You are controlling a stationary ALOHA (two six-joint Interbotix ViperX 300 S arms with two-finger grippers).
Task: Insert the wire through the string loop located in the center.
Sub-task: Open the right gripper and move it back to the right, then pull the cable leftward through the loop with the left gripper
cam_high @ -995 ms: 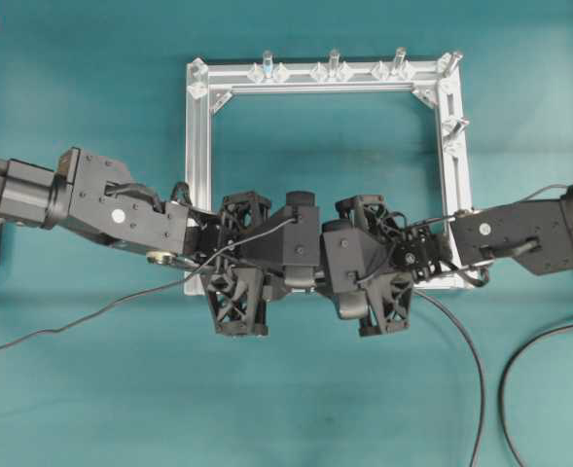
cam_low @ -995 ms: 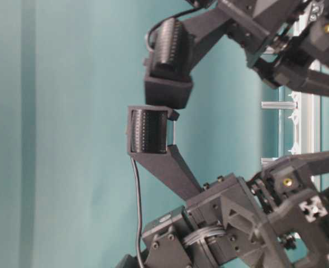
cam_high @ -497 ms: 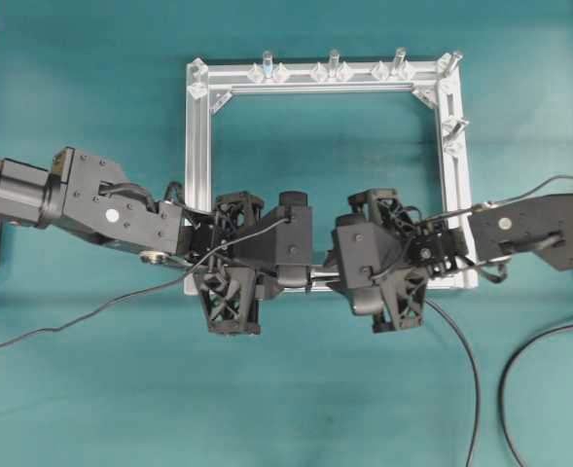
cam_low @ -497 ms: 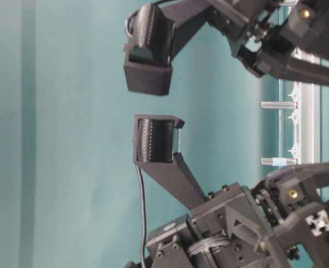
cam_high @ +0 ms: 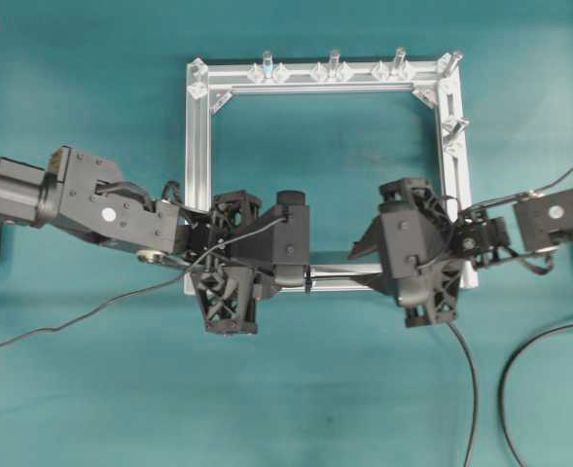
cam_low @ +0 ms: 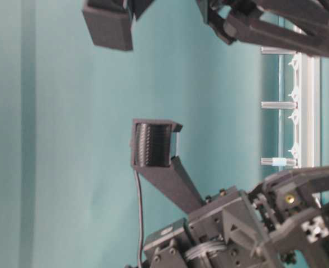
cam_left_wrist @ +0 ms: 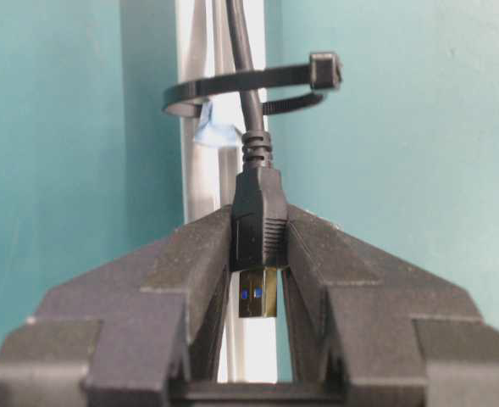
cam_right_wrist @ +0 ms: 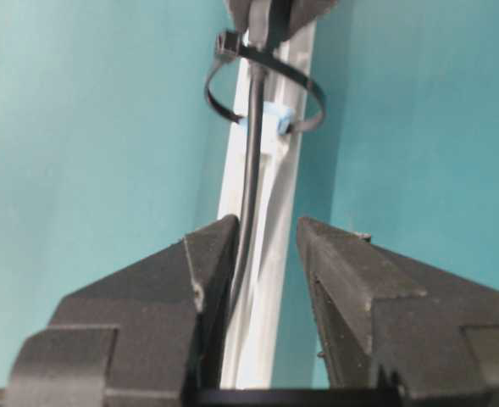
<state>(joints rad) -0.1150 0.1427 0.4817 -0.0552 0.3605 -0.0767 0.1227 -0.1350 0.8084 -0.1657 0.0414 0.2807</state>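
Observation:
In the left wrist view my left gripper [cam_left_wrist: 257, 225] is shut on the black plug [cam_left_wrist: 257, 220], its gold tip pointing back between the fingers. From the plug the thin black wire [cam_left_wrist: 247, 93] runs forward through the black string loop [cam_left_wrist: 313, 72] that circles the silver frame bar [cam_left_wrist: 196, 170]. My right gripper [cam_right_wrist: 266, 229] is open. The wire [cam_right_wrist: 253, 153] passes between its jaws close to the left finger, coming out of the string loop [cam_right_wrist: 304, 89]. Overhead, the left gripper [cam_high: 304, 272] sits at the loop [cam_high: 310, 282] and the right gripper [cam_high: 356, 269] is a short way to its right.
The square aluminium frame [cam_high: 198, 146] carries upright bolt pegs [cam_high: 334, 60] on its far bar. The wire's slack [cam_high: 473, 379] trails toward the front right, beside a thicker black cable [cam_high: 519, 365]. A thin grey lead [cam_high: 72, 321] runs off to the left.
The right gripper has drawn back to the right along the bar, away from the left gripper, and stayed open. The left gripper has kept its hold on the plug and barely moved.

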